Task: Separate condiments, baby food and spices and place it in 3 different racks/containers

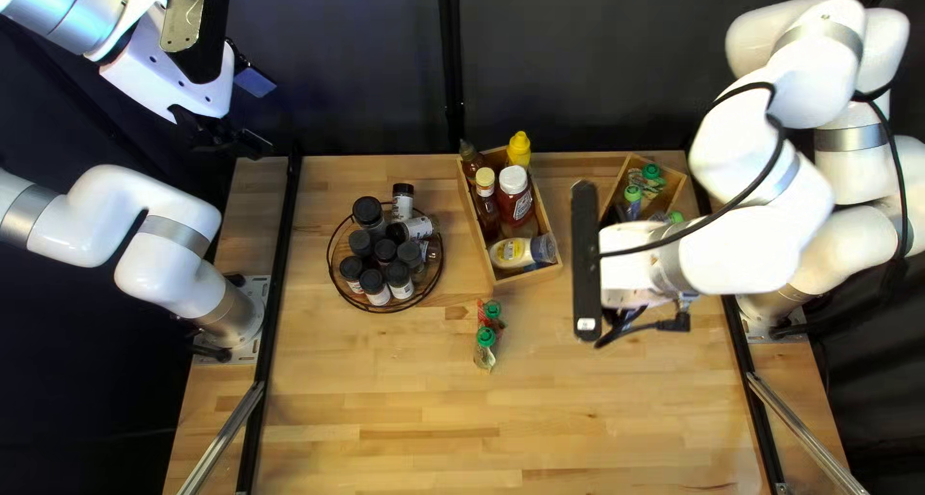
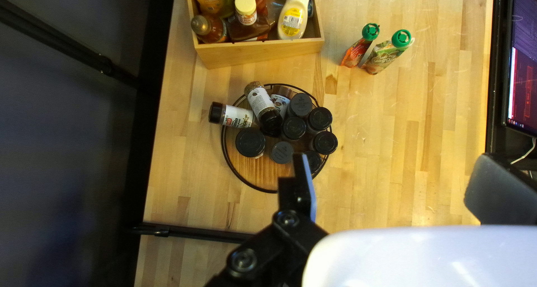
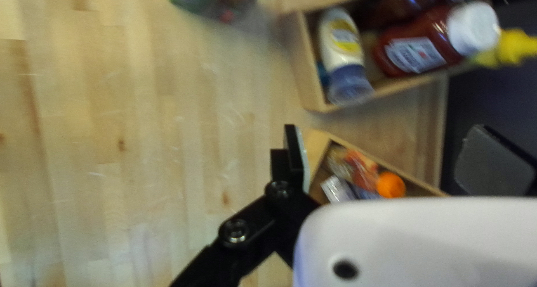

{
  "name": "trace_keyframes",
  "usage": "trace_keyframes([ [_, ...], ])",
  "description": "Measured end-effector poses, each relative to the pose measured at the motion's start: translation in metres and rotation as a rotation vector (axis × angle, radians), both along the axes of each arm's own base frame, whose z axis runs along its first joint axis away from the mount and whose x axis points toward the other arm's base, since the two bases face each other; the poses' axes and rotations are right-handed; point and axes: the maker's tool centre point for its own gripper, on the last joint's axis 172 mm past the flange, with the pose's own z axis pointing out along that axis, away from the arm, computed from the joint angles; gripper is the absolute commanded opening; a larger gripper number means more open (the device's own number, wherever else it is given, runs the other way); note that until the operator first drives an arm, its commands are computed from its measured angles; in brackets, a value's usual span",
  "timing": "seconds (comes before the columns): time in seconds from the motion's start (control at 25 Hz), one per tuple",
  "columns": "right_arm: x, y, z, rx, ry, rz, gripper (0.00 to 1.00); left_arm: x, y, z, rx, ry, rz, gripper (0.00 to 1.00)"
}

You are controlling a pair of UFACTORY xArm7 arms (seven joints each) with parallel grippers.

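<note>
My left gripper (image 1: pixel 254 114) hangs high at the upper left of the top left view; my right gripper (image 1: pixel 628 269) hangs over the right side, its fingertips hidden. Both wrist views show open, empty fingers: left gripper (image 2: pixel 391 163), right gripper (image 3: pixel 385 133). Black-capped spice jars (image 2: pixel 250 142) crowd the round wire rack (image 1: pixel 335 274), some tipped over. Condiment bottles (image 1: pixel 515 198) fill the larger wooden box (image 2: pixel 260 53). Two green-capped baby food pouches (image 2: pixel 386 53) rest on the table, outside the containers. More pouches (image 3: pixel 362 169) lie in the smaller wooden box (image 1: pixel 674 188), partly hidden by my right arm.
The wooden table (image 1: pixel 462 408) has dark rails along both sides. A dark curtain (image 1: pixel 356 61) hangs behind its far edge. A screen (image 2: pixel 523 69) stands past the table's edge in the left wrist view. My right arm stretches over the smaller box.
</note>
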Motion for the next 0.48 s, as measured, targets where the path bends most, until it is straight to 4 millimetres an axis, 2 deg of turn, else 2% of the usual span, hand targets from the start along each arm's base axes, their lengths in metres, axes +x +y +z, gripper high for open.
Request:
trace_keyframes([
  [0.2,0.026,0.004,-0.027,0.046,0.023,0.094,1.0,0.0,0.0,0.0,0.0,0.0,0.0,1.0],
  [0.48,0.049,-0.004,-0.067,0.07,0.047,0.221,1.0,0.0,0.0,0.0,0.0,0.0,0.0,1.0],
])
